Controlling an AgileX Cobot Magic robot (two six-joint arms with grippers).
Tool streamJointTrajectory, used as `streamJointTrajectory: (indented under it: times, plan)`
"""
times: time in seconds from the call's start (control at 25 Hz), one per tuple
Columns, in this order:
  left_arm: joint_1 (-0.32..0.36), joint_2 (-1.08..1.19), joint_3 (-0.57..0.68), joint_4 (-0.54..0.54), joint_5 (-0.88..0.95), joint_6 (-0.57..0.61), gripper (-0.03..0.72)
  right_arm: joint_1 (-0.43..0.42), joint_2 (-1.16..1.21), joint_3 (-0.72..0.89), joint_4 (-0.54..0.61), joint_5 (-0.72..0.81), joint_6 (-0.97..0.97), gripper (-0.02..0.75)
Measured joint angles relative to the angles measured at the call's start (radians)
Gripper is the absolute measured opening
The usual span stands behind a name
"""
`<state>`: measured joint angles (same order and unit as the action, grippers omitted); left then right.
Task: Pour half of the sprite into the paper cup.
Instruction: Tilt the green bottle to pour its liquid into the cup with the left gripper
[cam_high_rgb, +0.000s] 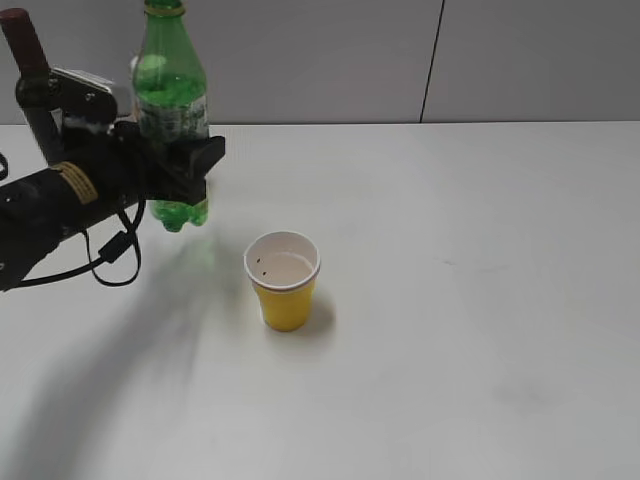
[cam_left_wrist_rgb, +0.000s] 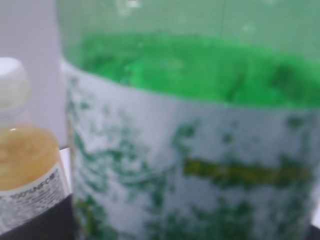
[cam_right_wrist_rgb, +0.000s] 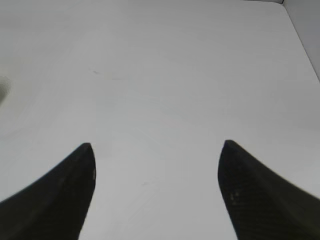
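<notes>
Left gripper (cam_high_rgb: 172, 160) grasps the sprite (cam_high_rgb: 171, 85); only the left wrist view shows the juice bottle (cam_left_wrist_rgb: 25, 160); right gripper (cam_right_wrist_rgb: 156, 150) released.

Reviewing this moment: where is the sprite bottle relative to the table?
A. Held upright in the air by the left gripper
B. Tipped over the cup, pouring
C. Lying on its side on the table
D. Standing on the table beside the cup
A: the left gripper clasps the sprite bottle upright, its base off the table, left of the paper cup.

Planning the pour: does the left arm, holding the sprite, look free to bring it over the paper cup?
Probably yes. The left gripper holds the sprite upright, clear of the table. The paper cup stands open with bare table between them; the right gripper hovers open elsewhere.
</notes>
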<state>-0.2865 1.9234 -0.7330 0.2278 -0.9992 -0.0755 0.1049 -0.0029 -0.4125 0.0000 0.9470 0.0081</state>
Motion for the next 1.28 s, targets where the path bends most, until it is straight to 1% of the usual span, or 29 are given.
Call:
streamJointTrajectory:
  times: [0.2,0.32,0.48,0.56,0.72,0.76,1.08,1.12,1.28]
  plan:
    - [0.000,-0.106,0.109,-0.043,0.034,0.097,0.438,0.000,0.000,0.000,0.000,0.000,0.000,0.572]
    - [0.000,-0.168,0.161,-0.100,0.073,0.164,0.438,0.000,0.000,0.000,0.000,0.000,0.000,0.572]
    - [0.000,-0.245,0.205,-0.172,0.122,0.247,0.438,0.000,0.000,0.000,0.000,0.000,0.000,0.572]
    - [-0.003,-0.284,0.211,-0.195,0.192,0.298,0.438,0.000,0.000,0.000,0.000,0.000,0.000,0.572]
    - [-0.031,-0.347,0.214,-0.279,0.310,0.410,0.438,0.000,0.000,0.000,0.000,0.000,0.000,0.572]
    - [-0.040,-0.361,0.214,-0.316,0.324,0.446,0.438,0.000,0.000,0.000,0.000,0.000,0.000,0.572]
    - [-0.153,-0.381,0.214,-0.569,0.334,0.759,0.438,0.000,0.000,0.000,0.000,0.000,0.000,0.572]
    - [-0.162,-0.381,0.214,-0.586,0.334,0.794,0.438,0.000,0.000,0.000,0.000,0.000,0.000,0.572]
    - [-0.169,-0.381,0.214,-0.622,0.335,0.872,0.438,0.000,0.000,0.000,0.000,0.000,0.000,0.572]
